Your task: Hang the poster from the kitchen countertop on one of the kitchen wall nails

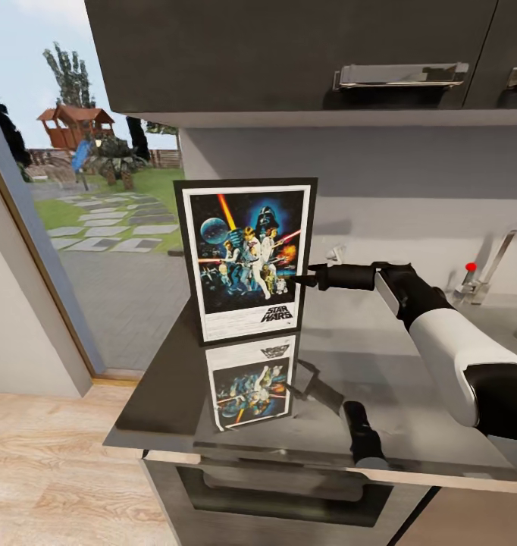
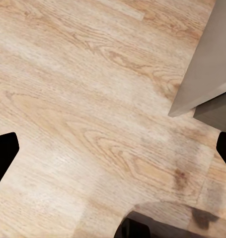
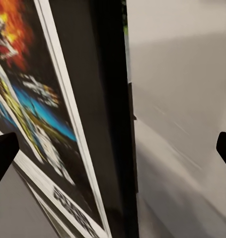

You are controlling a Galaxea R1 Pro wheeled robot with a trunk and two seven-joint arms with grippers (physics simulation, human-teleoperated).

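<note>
Head view, taken from left to right: a glass door (image 1: 76,227) looks out on a paved garden with a wooden play tower (image 1: 73,125), and pale wood floor (image 1: 54,462) lies below it; next comes the poster (image 1: 247,258), standing upright on the kitchen countertop (image 1: 167,394) near its left end, its artwork facing the camera and mirrored in the glossy dark slab; dark upper cabinets (image 1: 289,53) with a metal handle (image 1: 401,74) hang above, and a plain grey wall (image 1: 410,174) runs behind; an oven front (image 1: 274,493) sits under the counter edge; the right gripper (image 1: 304,277) reaches in from the right at the height of the poster's lower half, its tips at the poster's right edge; farther right a tap (image 1: 497,258) with a red knob (image 1: 471,267) stands by the wall.

Left wrist view: the left gripper (image 2: 113,153) hangs over the wood floor with its dark fingertips (image 2: 3,148) wide apart and nothing between them; a grey cabinet corner (image 2: 207,64) shows nearby.

Right wrist view: the poster's black frame edge (image 3: 115,124) runs between the two widely spread fingertips (image 3: 2,148), seen nearly edge-on; the jaws stand wide, on either side of the frame without touching it, with grey wall behind.
</note>
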